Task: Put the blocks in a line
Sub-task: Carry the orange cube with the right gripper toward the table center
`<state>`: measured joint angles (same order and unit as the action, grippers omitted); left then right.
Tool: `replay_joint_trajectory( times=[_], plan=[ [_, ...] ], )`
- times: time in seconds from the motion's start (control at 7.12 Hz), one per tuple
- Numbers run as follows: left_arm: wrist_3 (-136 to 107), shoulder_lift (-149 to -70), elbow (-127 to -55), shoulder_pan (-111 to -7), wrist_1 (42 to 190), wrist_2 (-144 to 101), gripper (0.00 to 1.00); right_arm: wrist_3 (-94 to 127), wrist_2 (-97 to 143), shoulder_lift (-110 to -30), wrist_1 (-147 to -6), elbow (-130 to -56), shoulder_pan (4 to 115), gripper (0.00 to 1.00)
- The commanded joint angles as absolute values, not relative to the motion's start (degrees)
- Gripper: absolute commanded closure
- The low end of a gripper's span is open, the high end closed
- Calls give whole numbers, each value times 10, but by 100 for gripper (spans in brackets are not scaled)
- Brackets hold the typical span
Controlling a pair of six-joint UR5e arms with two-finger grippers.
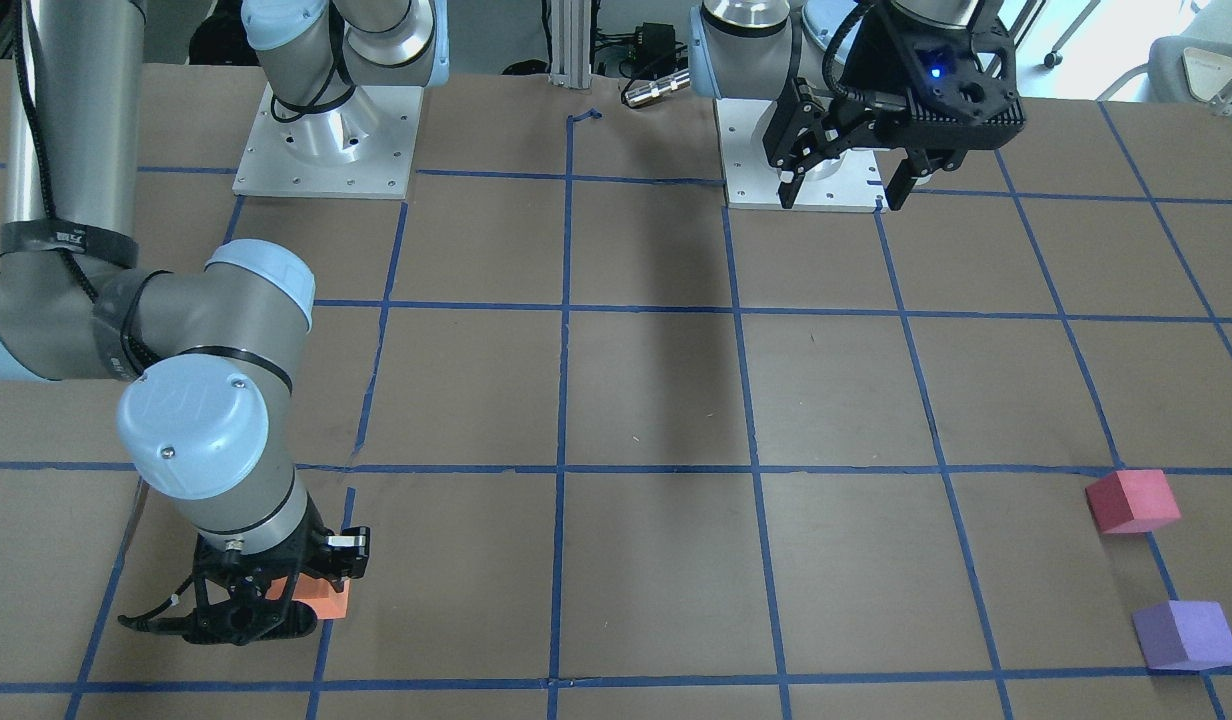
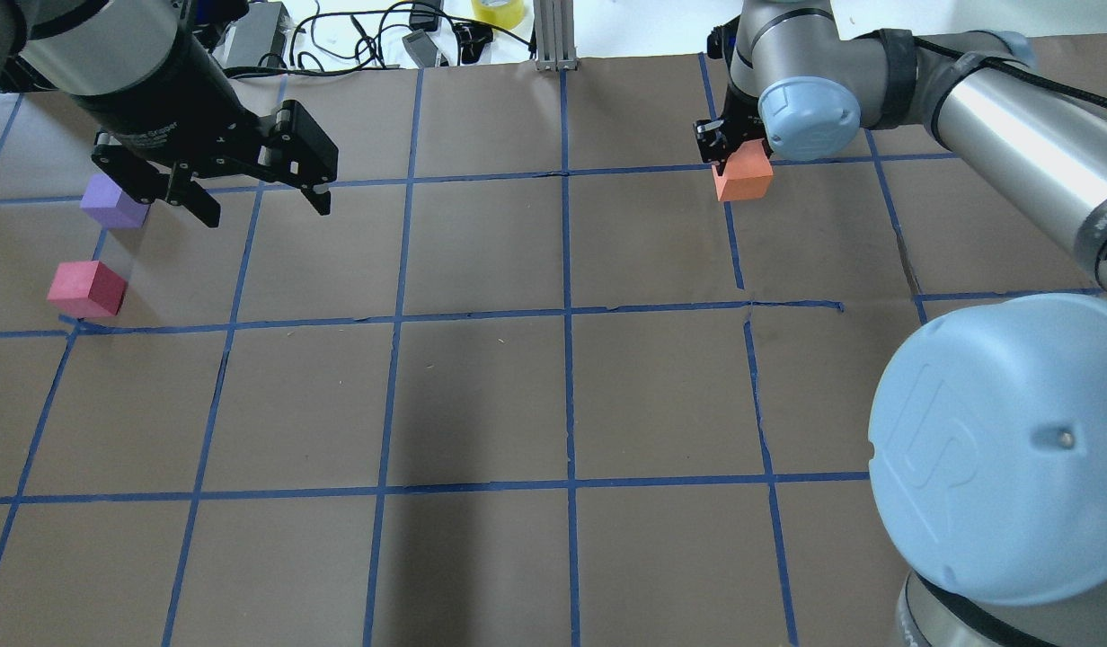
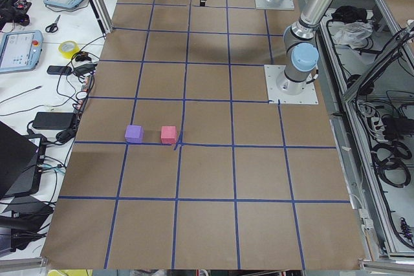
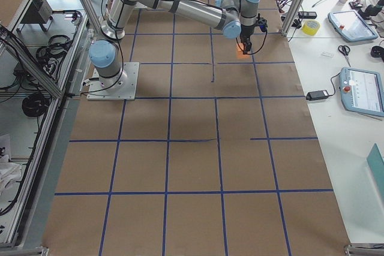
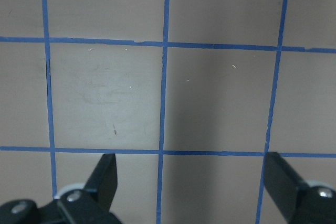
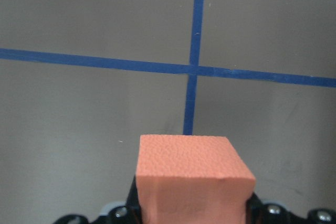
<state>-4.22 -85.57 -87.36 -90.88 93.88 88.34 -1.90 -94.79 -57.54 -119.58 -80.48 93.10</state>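
My right gripper [image 2: 731,162] is shut on the orange block [image 2: 743,178] at the far side of the table. The block fills the bottom of the right wrist view [image 6: 191,174] and also shows low over the table in the front view [image 1: 321,600]. The red-pink block [image 2: 88,288] and the purple block [image 2: 113,202] lie side by side, apart, at the table's left end. They also show in the front view, red-pink [image 1: 1131,500] and purple [image 1: 1184,635]. My left gripper [image 2: 266,208] is open and empty, raised above bare table [image 5: 191,182].
Blue tape lines [image 2: 567,314] form a grid on the brown table. The two arm base plates [image 1: 326,140] stand at the robot's side. Cables and a yellow tape roll [image 2: 500,11] lie beyond the far edge. My right arm's elbow [image 2: 1003,449] looms at the overhead view's lower right.
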Motion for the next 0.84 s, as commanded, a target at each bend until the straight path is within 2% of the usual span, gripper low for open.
replay_joint_trajectory(
  times=[0.0, 0.7],
  plan=[
    [-42, -855, -874, -909, 940, 884, 0, 42, -940, -572, -1191, -783, 961, 87],
    [-46, -857, -873, -913, 940, 879, 0, 215, -940, -512, -1172, -732, 1079, 86]
  ],
)
